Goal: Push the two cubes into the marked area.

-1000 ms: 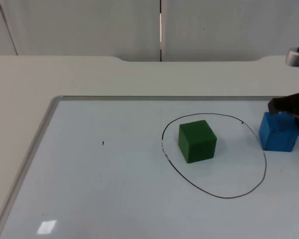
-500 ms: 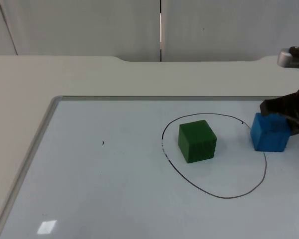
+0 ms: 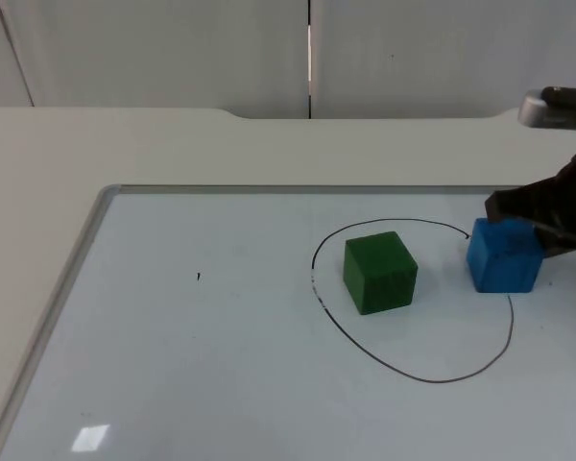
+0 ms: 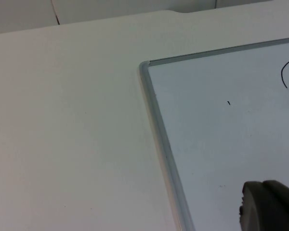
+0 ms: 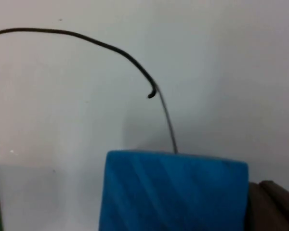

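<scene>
Blue cube [image 3: 504, 255] has slid onto the marked ring [image 3: 415, 375]; right pincer [image 3: 538, 216], aperture indeterminate, presses behind it. Off-centre contact could spin it toward green cube [image 3: 379, 272] beyond.

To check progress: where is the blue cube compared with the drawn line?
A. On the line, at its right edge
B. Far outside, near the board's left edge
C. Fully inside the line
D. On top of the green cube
A: the blue cube sits across the drawn line, with the right tool behind it.
</scene>
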